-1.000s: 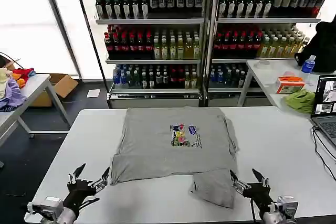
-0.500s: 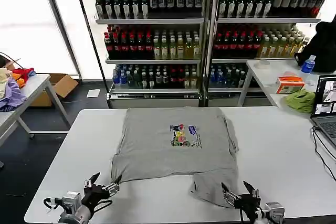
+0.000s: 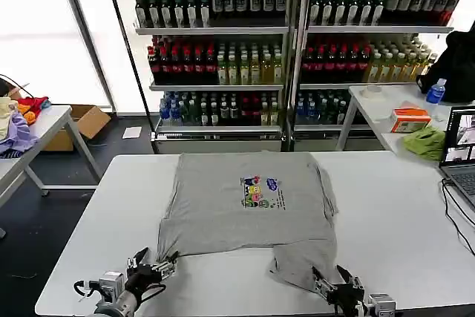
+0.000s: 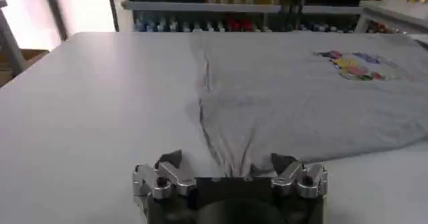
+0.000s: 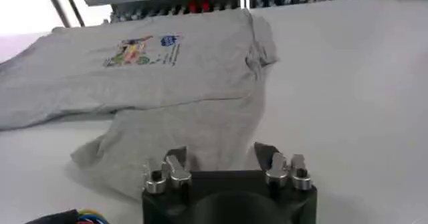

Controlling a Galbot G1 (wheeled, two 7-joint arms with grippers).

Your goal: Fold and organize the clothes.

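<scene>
Both arms reach low over the table's (image 3: 386, 213) near edge. The left gripper (image 3: 152, 269) sits near its left corner, fingers spread apart. The right gripper (image 3: 332, 284) sits toward the right, fingers likewise parted, holding nothing.

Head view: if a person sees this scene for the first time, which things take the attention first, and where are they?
The grey shirt with its small multicoloured chest print lies spread in the middle of the white table. At the table's near edge, the left gripper sits open at the shirt's near left corner and the right gripper open at the flap hanging toward the near right. Behind the table, shelves of bottles make a colourful wall.
</scene>
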